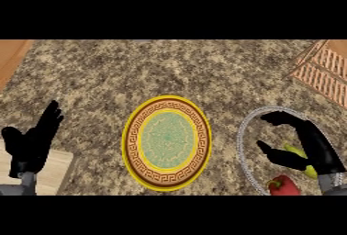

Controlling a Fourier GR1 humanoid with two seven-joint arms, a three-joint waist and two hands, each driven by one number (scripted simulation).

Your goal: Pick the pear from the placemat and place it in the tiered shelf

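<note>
The right hand's fingers (281,118) arch forward in a hook, held together, with the thumb (274,155) set well apart below them, and nothing is pinched in the gap. The right hand (316,148) hangs over the round mat (241,137). The yellow-green pear (298,150) lies on the mat, showing just beside the thumb and partly hidden under the palm; I cannot tell whether they touch. A red pepper (283,185) sits at the pear's 7 o'clock, near it.

The patterned plate (166,142) lies at the mat's 9 o'clock on the counter (136,69). The shelf (325,69) is at the mat's 1 o'clock, well apart.

The left hand (30,147) rests at the plate's 9 o'clock, fingers straight and upward, over a pale board (58,170).
</note>
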